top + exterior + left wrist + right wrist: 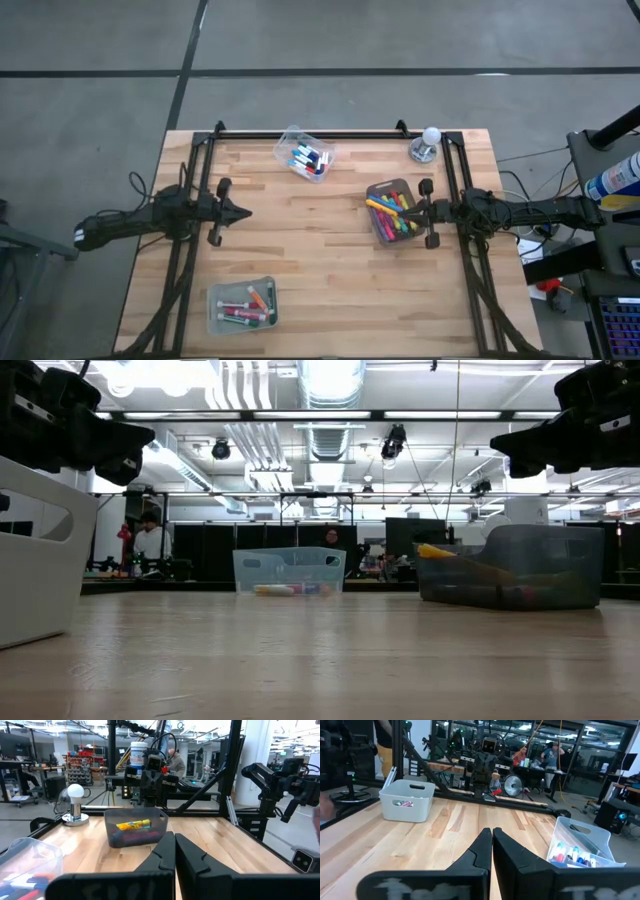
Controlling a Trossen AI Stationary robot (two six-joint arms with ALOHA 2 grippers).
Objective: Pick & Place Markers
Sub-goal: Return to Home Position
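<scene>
The markers [392, 212] lie in three bins on the wooden surface [330, 270]. Yellow, red and pink ones fill the grey bin [372, 195] on the right side. Blue and dark ones sit in the clear bin [290, 135] at the far edge, and red and green ones in the pale bin [213, 310] near the front left corner. The right pincer [412, 212] hangs raised above the grey bin's edge, clenched and empty. The left pincer [245, 212] hangs over bare wood on the left, likewise clenched on nothing.
</scene>
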